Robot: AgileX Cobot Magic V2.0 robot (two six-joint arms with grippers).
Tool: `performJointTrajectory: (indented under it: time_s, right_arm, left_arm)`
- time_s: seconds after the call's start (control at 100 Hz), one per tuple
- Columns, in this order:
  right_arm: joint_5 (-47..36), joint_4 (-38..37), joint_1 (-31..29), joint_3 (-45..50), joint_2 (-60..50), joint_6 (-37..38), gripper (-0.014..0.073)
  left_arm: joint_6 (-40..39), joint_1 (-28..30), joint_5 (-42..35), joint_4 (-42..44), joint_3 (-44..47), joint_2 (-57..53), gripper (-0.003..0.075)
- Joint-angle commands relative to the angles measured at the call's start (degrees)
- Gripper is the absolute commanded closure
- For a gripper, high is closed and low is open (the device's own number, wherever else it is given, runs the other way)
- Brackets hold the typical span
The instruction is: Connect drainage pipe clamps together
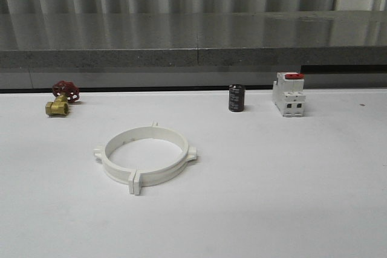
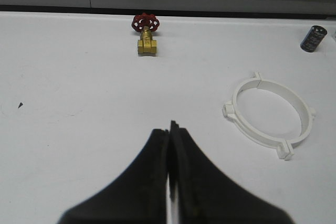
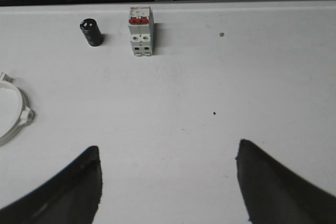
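The clamps (image 1: 146, 159) sat as one ring, well forward of the valve (image 1: 61, 98), tabs touching. Left gripper (image 2: 170, 129), pinched shut, looked nearer, ring off to its right; right gripper (image 3: 168, 153) gaped wide.

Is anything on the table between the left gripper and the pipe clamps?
Nothing visible: bare table lies between the left gripper and the pipe clamps. The brass valve sits well off that line.

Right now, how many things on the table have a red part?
2. The brass valve with a red handwheel sits at the table's far left; the white breaker with a red top stands at the far right, beside the black cylinder.
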Motion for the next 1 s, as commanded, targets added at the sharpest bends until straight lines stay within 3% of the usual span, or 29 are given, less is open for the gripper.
performJointTrajectory:
  time_s: [0.0, 0.07, 0.14, 0.21, 0.37, 0.99]
  right_arm:
    - [0.5, -1.4, -0.4, 0.9, -6.5, -1.8, 0.0053]
    - [2.6, -1.5, -0.4, 2.2, -10.4, -1.8, 0.0068]
    - [5.2, -1.6, -0.4, 3.3, -14.0, -1.8, 0.0140]
    - [7.6, -1.8, -0.4, 4.1, -16.7, -1.8, 0.0270]
    - [9.2, -3.9, -0.4, 5.1, -20.3, -1.8, 0.0666]
    - [9.6, -4.0, -0.4, 5.2, -20.5, -1.8, 0.0661]
  left_arm:
    - [-0.2, 0.1, -3.8, -1.2, -1.5, 0.2, 0.0741]
    - [-0.2, 0.1, -3.8, -1.2, -1.5, 0.2, 0.0741]
    - [-0.2, 0.1, -3.8, -1.2, -1.5, 0.2, 0.0741]
    - [-0.2, 0.1, -3.8, -1.2, -1.5, 0.2, 0.0741]
    - [-0.2, 0.1, -3.8, -1.2, -1.5, 0.2, 0.0741]
    - [-0.2, 0.1, -3.8, -1.2, -1.5, 0.2, 0.0741]
